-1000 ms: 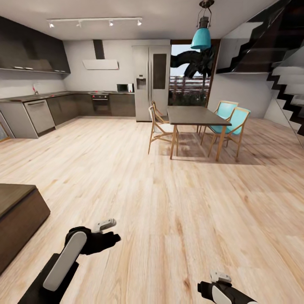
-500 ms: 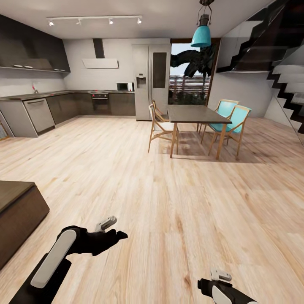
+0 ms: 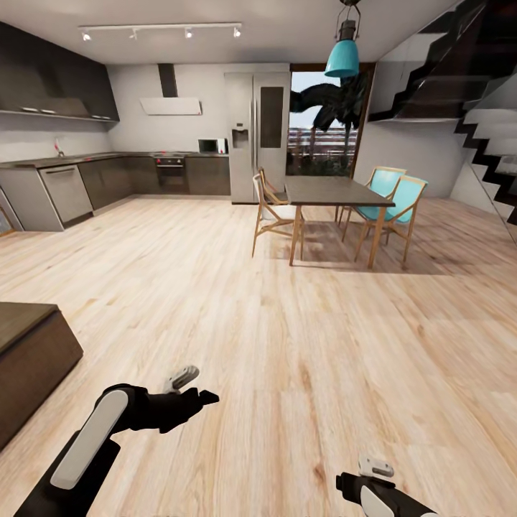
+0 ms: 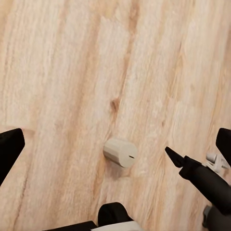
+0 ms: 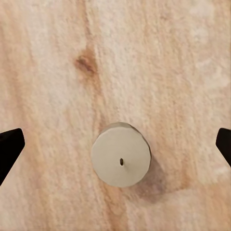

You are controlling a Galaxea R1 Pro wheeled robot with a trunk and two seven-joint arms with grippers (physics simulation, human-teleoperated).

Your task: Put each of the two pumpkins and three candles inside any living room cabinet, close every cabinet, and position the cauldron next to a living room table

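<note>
Bare wooden floor [image 3: 301,345] spreads ahead of both grippers, open to pass over. Left of the left gripper [image 3: 192,388] stands a low dark-brown block [image 3: 32,359], the one near obstacle. A candle stands on the boards directly below the right gripper [image 5: 115,139], between its wide-apart fingertips. Far ahead, a dining table [image 3: 334,192] and chairs [image 3: 273,212] block the way.

The left arm [image 3: 108,431] has moved only slightly.
</note>
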